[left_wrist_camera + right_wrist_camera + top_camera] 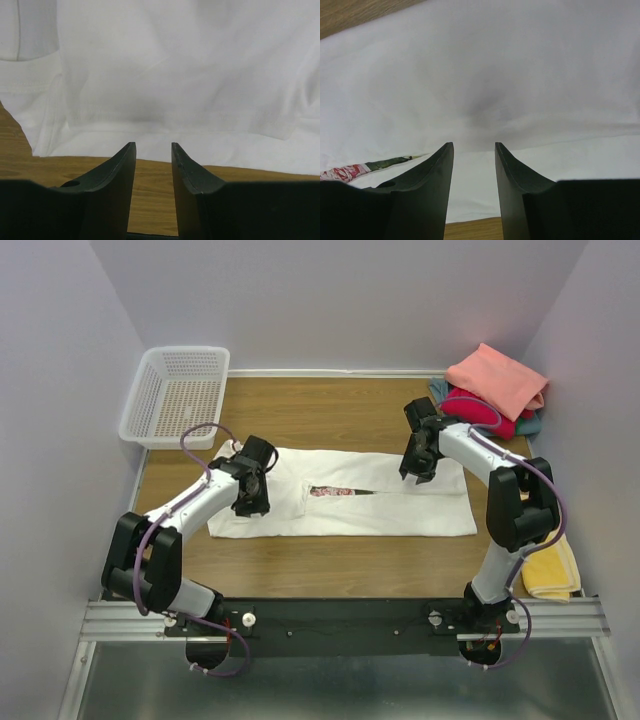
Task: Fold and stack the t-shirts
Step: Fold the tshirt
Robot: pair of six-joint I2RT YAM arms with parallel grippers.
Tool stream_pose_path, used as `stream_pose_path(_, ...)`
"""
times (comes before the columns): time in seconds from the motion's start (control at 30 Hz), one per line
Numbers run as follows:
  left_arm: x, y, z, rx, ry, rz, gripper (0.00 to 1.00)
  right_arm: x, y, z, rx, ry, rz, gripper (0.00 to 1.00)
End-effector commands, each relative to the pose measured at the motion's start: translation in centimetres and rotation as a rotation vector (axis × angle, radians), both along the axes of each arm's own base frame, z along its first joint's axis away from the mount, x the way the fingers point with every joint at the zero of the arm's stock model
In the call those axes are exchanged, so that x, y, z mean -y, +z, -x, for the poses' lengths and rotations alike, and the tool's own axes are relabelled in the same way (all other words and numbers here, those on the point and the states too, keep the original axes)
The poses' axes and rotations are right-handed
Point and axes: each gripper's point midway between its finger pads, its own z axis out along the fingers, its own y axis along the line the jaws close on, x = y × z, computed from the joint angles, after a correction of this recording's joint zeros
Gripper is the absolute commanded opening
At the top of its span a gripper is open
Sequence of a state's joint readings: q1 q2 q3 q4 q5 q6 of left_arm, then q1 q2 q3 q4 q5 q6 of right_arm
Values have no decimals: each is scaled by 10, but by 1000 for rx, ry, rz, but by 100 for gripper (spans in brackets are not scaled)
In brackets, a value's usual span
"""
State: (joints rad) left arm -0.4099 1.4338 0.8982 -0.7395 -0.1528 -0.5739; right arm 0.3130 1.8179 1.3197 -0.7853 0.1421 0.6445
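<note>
white t-shirt (350,515) is laid flat across the middle of the desk (330,575). it is folded into a long band running from the left side toward the right side. a narrow slit is noted along the middle of the band, and the floral print (335,491) shows through it.

left gripper (153,146): placed over the left end of the band. the jaws are parted roughly halfway. in the left wrist view the fingers (117,175) are pointed at the shirt's hemmed edge, and the white cloth edge and bare wood are seen through the gap. the gripper is released, with no cloth pinched. whether the tips touch the cloth cannot be told.

right gripper (474,145): placed over the right part of the band, toward its far edge. the jaws are parted roughly halfway, and white cloth and a strip of bare wood lying below are seen through the gap. it is likewise released. contact with the cloth cannot be told.

a folded stack is noted at the far right corner: salmon-pink t-shirt (497,380) on top, crimson t-shirt (482,412) under it, grey-blue t-shirt (438,390) at the bottom.

basket (180,400) is set at the far left corner. yellow cloth (552,570) is seen at the right edge, near the front.
</note>
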Motion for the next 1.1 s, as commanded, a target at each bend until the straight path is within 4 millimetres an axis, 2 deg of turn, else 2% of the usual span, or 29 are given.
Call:
stream_pose_path(0.0,13,55,-55,207,40,37,43,-2,4,-7,19,20,3,47)
stream_pose_path(0.07,14,57,-72,222,47,28,43,0,-1,-5,10,20,16,47)
stream_pose_path(0.1,17,65,-84,247,42,35,43,1,-6,-3,-1,19,19,47)
stream_pose_path(0.13,17,57,-91,228,40,20,43,1,-8,-2,-7,18,24,47)
stream_pose_path(0.2,20,58,-107,245,38,21,43,3,-13,-1,-14,16,33,48)
stream_pose_path(0.23,21,48,-112,226,36,10,43,5,-18,2,-25,14,39,47)
stream_pose_path(0.3,21,46,-127,236,43,17,43,8,-22,2,-26,9,54,48)
stream_pose_path(0.33,21,33,-131,210,42,4,43,9,-27,5,-40,10,62,48)
stream_pose_path(0.4,12,30,-145,218,71,-17,43,15,-31,6,-43,2,88,48)
stream_pose_path(0.53,-8,15,-159,200,129,-46,43,21,-42,7,-59,-9,117,48)
stream_pose_path(0.63,-22,4,-157,170,150,-87,43,24,-50,8,-77,-24,127,48)
stream_pose_path(0.8,-37,-20,-127,74,155,-140,43,27,-57,12,-100,-44,132,48)
stream_pose_path(1.07,-49,-41,-87,-26,121,-187,43,34,-65,24,-142,-76,138,48)
